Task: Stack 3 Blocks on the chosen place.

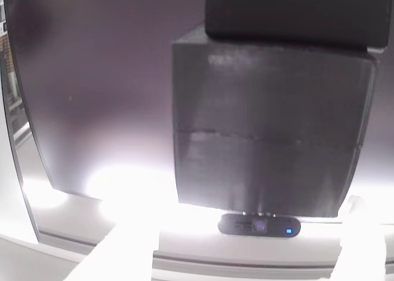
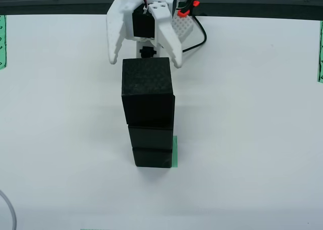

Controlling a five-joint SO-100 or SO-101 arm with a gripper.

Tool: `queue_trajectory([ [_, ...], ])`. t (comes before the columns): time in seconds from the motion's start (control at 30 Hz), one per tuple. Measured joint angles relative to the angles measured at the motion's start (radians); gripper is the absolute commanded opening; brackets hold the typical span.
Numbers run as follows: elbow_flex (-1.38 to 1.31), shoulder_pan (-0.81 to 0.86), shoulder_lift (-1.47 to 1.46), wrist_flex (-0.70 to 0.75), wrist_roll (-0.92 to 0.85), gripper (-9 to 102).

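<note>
Standing three high, black blocks (image 2: pixel 148 114) stacked on the green striped patch (image 2: pixel 175 152), top cube sitting a bit off-square, white gripper (image 2: pixel 145 58) just behind the stack, fingers spread apart and holding nothing, white table (image 2: pixel 252 114) all around.

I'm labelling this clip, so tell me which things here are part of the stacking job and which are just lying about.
Part of the job:
- top block
- middle block
- bottom block
- green striped patch under the stack
- gripper, open behind the top block

Just lying about:
- green strips at the left and right edges
- black cable
- webcam
</note>
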Motion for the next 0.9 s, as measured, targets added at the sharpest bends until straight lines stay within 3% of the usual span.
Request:
queue_trajectory([
  [0.27, 0.034, -0.043, 0.204, 0.071, 0.011, 0],
  [0.5, 0.044, -0.081, 0.370, 0.115, 0.147, 0],
  [0.77, 0.051, -0.130, 0.500, 0.137, 0.815, 0],
  [0.9, 0.051, -0.104, 0.584, 0.282, 1.083, 0],
])
